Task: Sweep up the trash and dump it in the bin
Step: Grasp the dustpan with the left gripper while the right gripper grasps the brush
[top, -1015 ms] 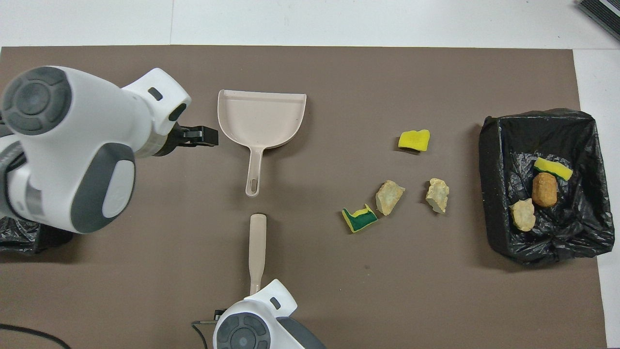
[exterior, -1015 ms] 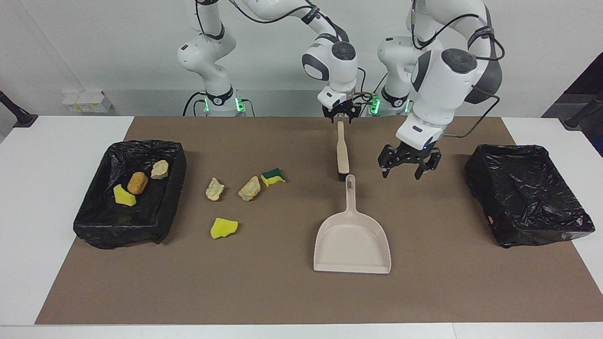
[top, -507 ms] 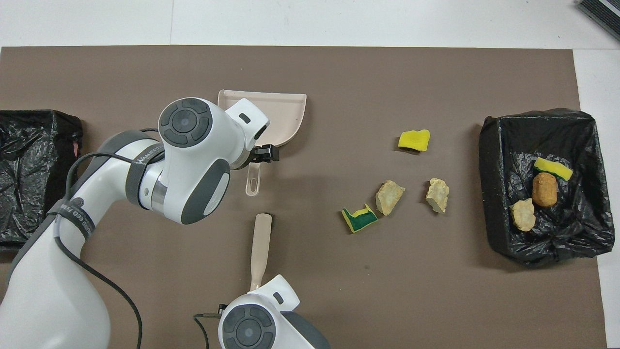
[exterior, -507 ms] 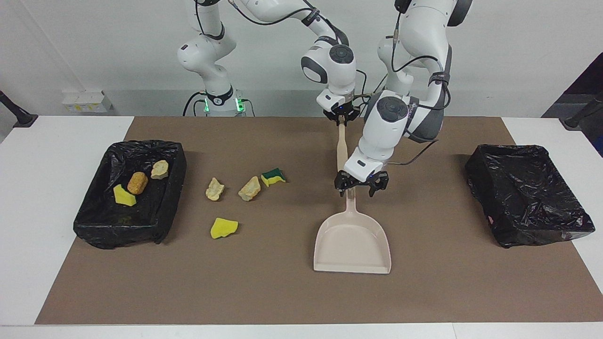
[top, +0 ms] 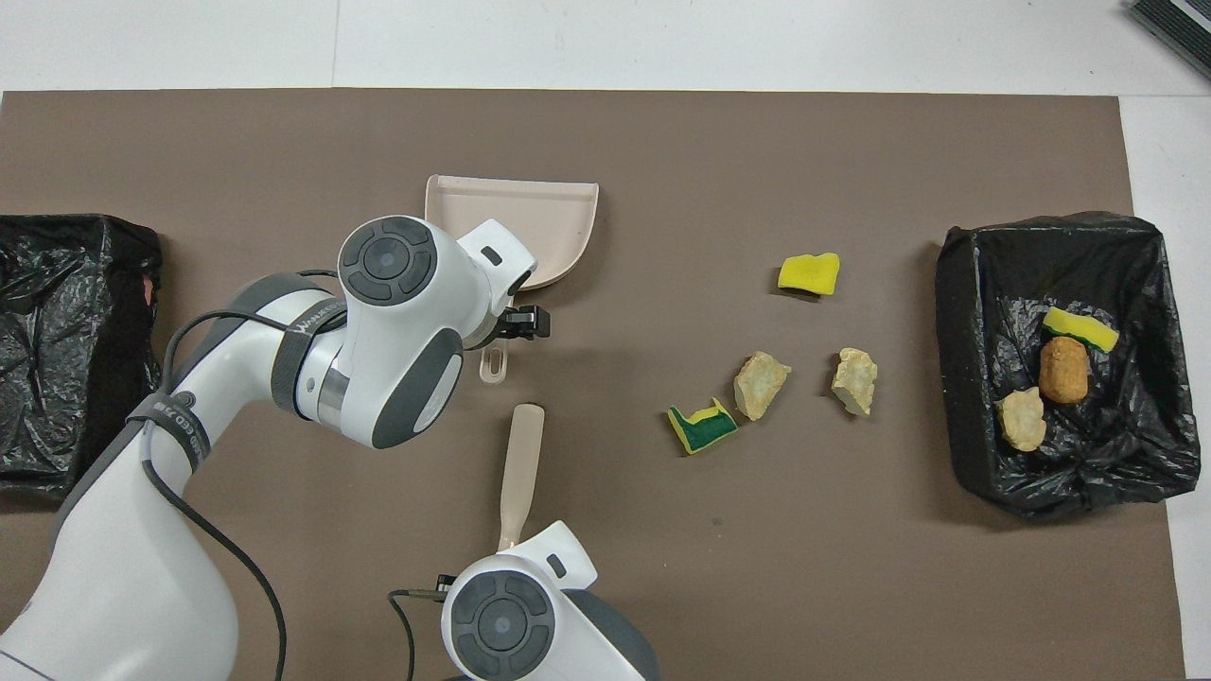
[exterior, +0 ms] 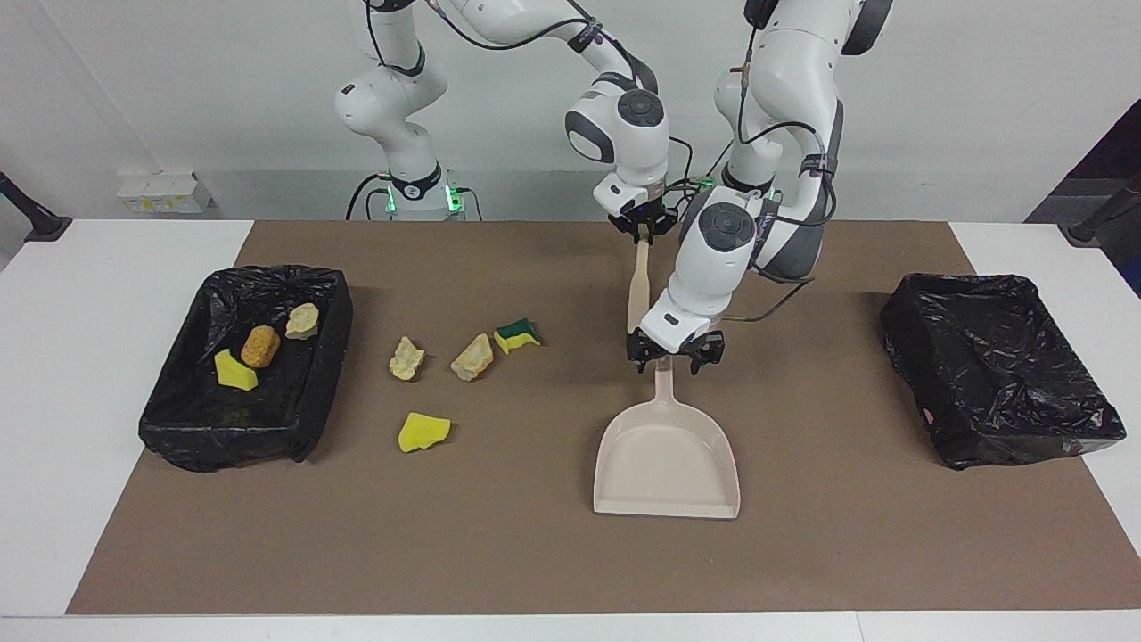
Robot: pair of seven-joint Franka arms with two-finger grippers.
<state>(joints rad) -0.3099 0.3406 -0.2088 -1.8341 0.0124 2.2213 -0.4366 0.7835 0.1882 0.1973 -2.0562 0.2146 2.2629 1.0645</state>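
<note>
Over the dustpan [exterior: 667, 459] handle, left gripper [exterior: 675, 350] apart; right gripper [exterior: 641, 228] seemingly clamps the brush [exterior: 637, 290].

Lab: 2 bench-mounted robot arms [exterior: 624, 116], bare walls

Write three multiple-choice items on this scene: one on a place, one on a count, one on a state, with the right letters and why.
1. Where is the left gripper?
A. at the dustpan handle
B. in a bin
C. over the yellow sponge chunk

2. How many scraps lie on the mat, outside the bins?
A. two
B. four
C. seven

3. The right gripper is:
A. open and empty
B. shut on the brush handle
C. shut on a scrap

Answers:
1. A, its open jaws straddle the handle.
2. B, four on the mat, three more in the bin at the right arm's end.
3. B, its fingertips clamp the handle's top.
</note>
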